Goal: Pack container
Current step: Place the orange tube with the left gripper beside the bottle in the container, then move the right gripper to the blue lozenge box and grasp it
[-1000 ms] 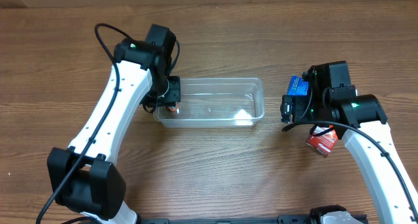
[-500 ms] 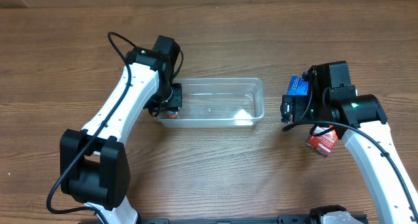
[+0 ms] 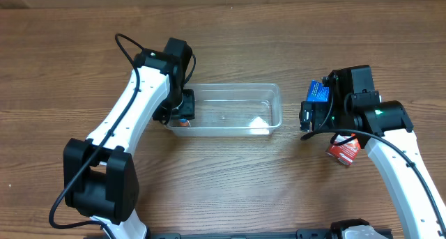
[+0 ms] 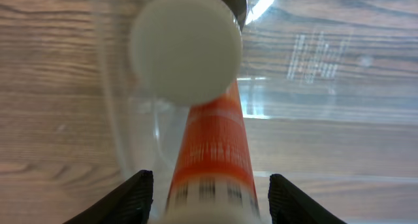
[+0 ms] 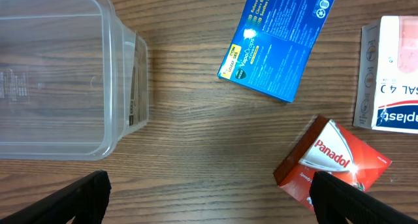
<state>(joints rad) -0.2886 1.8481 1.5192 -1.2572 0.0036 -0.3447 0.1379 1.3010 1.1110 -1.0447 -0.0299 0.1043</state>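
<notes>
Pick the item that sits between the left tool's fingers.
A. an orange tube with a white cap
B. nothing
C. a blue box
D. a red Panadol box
A: in the left wrist view the orange tube, white cap toward the camera, runs between the left tool fingers, by the container wall.

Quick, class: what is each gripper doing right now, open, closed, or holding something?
Left gripper: opening around the orange tube.
Right gripper: open, holding nothing.
</notes>
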